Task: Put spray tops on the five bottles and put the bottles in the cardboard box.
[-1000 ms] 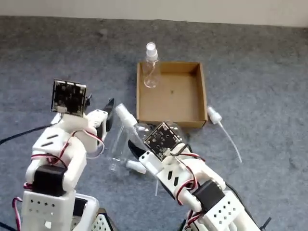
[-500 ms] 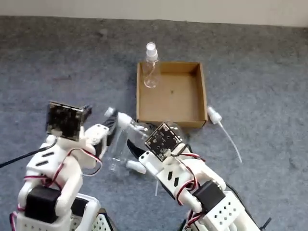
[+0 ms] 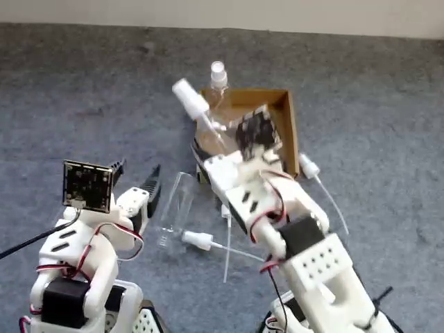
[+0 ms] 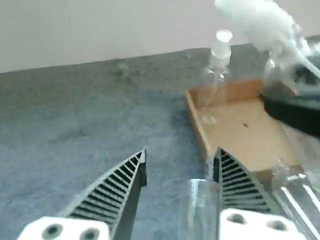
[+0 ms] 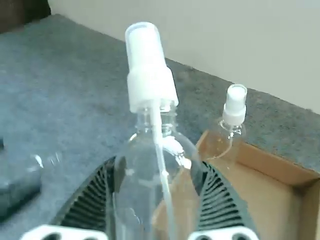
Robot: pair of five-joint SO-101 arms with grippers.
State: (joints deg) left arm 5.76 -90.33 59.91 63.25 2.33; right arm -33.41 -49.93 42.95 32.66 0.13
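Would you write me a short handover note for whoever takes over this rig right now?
Right hand: shut on the held bottle, spray top on, raised over the near left corner of the cardboard box.
Left hand: open, close to the uncapped bottle lying on the carpet.
Done: the boxed bottle, also topped, stands in the box's far corner.
Left: set the held bottle in the box, then top and box the uncapped bottle. One loose spray top lies next to it, and a second spray top lies right of the box.
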